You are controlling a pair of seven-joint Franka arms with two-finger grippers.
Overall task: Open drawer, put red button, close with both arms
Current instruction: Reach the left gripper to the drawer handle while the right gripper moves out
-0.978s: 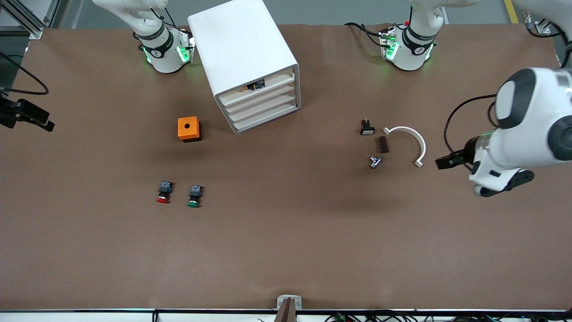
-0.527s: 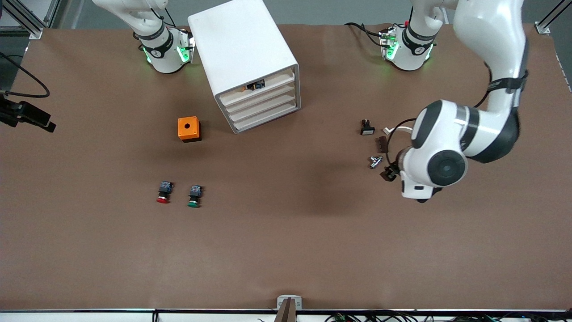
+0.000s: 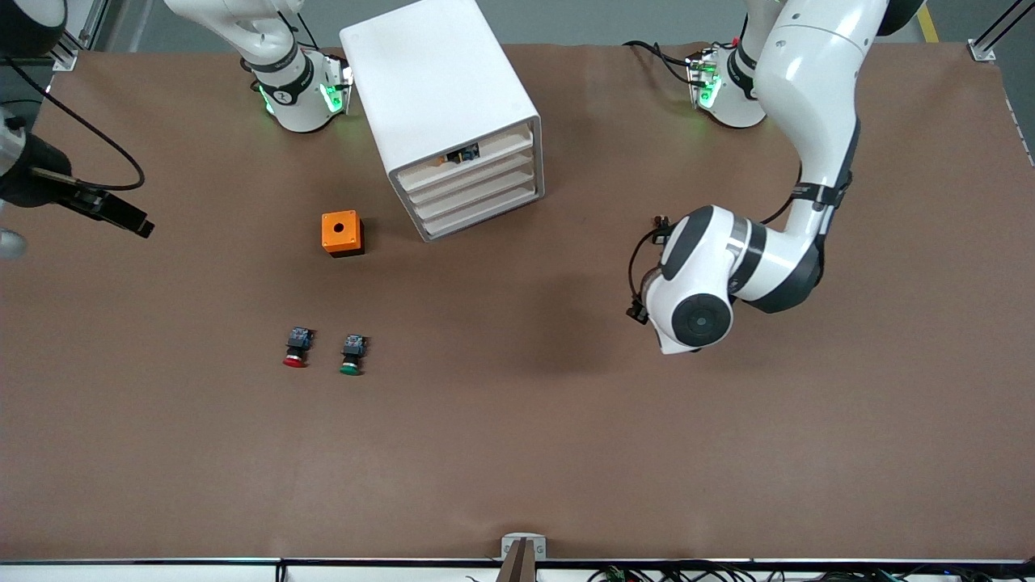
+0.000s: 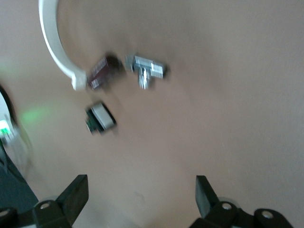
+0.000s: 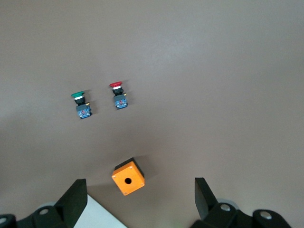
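Meanwhile, the red button (image 3: 296, 347) is lying nearer the camera than the cabinet (image 3: 453, 121), beside the green button (image 3: 352, 354). It looks light, rigid; gripping its blocky body seems safest. The left gripper (image 4: 137, 199) is hanging wide open over small parts; the right gripper (image 5: 137, 199) is gaping too, above the orange box (image 5: 128, 177). The drawer (image 3: 471, 183) is sitting shut.

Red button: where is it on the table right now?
In the front view the red button lies on the table beside the green button, nearer the camera than the orange box, toward the right arm's end.
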